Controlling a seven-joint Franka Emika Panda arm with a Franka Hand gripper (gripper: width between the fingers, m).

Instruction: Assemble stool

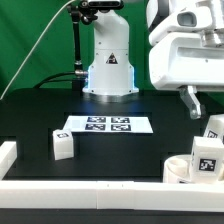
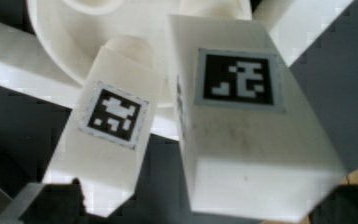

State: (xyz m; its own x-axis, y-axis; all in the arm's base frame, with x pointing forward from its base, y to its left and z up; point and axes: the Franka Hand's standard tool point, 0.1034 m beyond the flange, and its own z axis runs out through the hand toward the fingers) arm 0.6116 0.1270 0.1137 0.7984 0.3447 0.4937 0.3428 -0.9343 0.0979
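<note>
A: Exterior view: where is the stool being built?
B: At the exterior view's right. The low round white plastic seat (image 1: 180, 170) is being crowded by two chunky white tagged block legs (image 1: 207, 155); contact cannot be told. A third white tagged leg (image 1: 62, 143) is lying well apart, at the exterior view's left, near the marker board (image 1: 108, 124).
A: Gripper?
B: The white two-finger gripper (image 1: 195, 102) is being held above the seat, jaws apart, nothing being clamped.
A: Wrist view?
B: The seat (image 2: 78, 25) and two legs (image 2: 238, 130) are being framed close, overlapping.
A: Step?
B: Leg fitting, as judged. Next, a leg is probably needing to be regripped squarely and driven home.
</note>
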